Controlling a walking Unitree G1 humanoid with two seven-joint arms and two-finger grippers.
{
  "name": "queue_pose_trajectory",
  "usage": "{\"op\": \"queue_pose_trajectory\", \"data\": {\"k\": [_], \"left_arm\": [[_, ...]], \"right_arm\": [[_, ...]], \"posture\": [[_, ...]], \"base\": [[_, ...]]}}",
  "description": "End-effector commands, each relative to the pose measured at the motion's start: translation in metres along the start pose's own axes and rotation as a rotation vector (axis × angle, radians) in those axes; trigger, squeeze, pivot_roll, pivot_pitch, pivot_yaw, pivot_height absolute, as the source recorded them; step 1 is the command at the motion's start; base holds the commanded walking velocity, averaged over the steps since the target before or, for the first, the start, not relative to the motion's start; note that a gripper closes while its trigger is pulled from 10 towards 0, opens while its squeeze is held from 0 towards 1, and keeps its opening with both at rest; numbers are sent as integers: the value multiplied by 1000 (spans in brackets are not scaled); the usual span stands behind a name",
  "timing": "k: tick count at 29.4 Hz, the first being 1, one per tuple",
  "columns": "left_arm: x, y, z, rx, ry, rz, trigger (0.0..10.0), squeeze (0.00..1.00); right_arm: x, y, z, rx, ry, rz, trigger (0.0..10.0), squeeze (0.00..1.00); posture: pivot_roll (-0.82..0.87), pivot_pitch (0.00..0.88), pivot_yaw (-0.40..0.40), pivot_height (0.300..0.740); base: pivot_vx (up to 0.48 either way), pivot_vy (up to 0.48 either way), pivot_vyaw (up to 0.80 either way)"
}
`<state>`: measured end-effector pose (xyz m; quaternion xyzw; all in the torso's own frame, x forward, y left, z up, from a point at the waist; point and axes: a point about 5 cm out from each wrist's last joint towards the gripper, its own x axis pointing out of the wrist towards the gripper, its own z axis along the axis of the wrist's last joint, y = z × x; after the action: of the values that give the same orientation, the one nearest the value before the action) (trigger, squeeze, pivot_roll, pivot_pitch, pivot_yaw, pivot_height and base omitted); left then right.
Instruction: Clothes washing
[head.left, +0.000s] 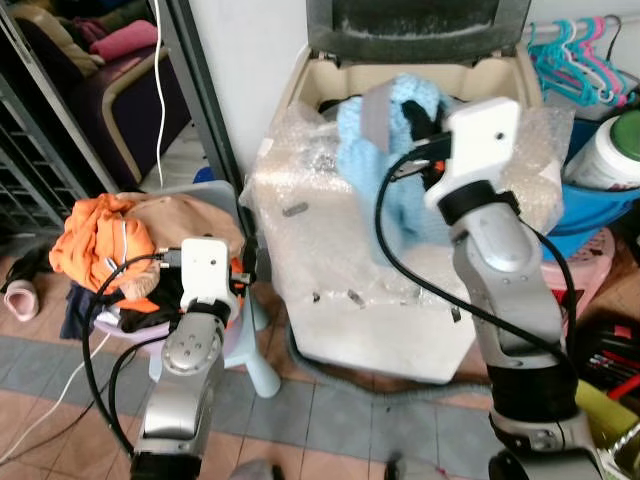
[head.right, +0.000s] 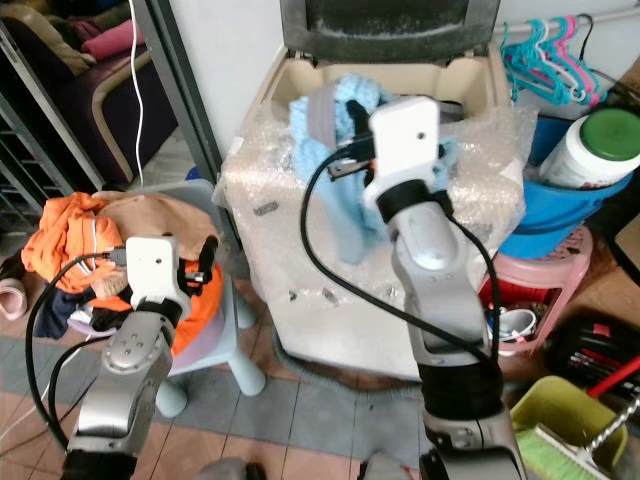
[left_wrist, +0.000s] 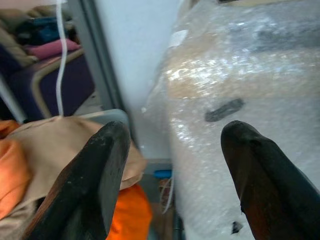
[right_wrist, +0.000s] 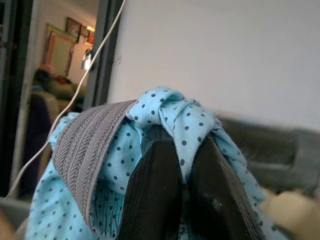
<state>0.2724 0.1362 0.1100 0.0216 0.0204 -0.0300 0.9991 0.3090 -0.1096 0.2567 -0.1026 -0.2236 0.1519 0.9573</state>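
A light blue dotted garment (head.left: 385, 150) with a grey waistband (right_wrist: 82, 150) hangs over the open top of the washing machine (head.left: 360, 280), which is wrapped in bubble wrap with its lid (head.left: 415, 25) raised. My right gripper (right_wrist: 182, 187) is shut on the garment, holding it above the machine's opening. My left gripper (left_wrist: 172, 165) is open and holds nothing, low beside the machine's left side, near a pile of orange and tan clothes (head.left: 115, 245) on a pale plastic stool (head.left: 250, 360).
A blue basin (head.left: 600, 215) with a white green-lidded jar (head.left: 610, 150) stands on a pink stool to the right, hangers (head.left: 580, 60) behind it. A grey door frame (head.left: 205, 110) and white cable (head.left: 160, 90) are left. A broom and yellow dustpan (head.right: 560, 430) lie bottom right.
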Motion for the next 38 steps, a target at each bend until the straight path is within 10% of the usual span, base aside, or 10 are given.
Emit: {"op": "queue_pose_trajectory", "data": {"k": [1, 18, 25, 32, 33, 38], "left_arm": [[2, 1, 4, -1, -8, -2, 10000, 0], [-5, -1, -2, -7, 21, 0, 10000, 0], [-4, -1, -4, -7, 33, 9, 10000, 0], [-3, -3, -3, -15, 27, 20, 10000, 0], [-3, -3, -3, -14, 29, 20, 10000, 0], [-4, -3, -3, -13, 35, 22, 10000, 0]], "right_arm": [[9, -4, 7, -10, -39, 0, 10000, 0], [79, -23, 40, -91, -152, 7, 10000, 0], [103, -77, 102, -137, -368, -169, 10000, 0], [96, -55, 58, -63, -245, -21, 10000, 0], [89, -44, 40, -49, -191, 42, 10000, 1000], [71, -26, 4, -40, -64, 155, 10000, 1000]], "posture": [[-42, 56, 96, 740], [-16, 49, 81, 740], [-19, 47, 72, 740], [-17, 45, 68, 740], [-17, 52, 70, 740], [-21, 58, 71, 740]], "base": [[371, 0, 0], [363, 0, 0], [305, 0, 0], [35, 0, 0], [0, 0, 0], [0, 0, 0]]}}
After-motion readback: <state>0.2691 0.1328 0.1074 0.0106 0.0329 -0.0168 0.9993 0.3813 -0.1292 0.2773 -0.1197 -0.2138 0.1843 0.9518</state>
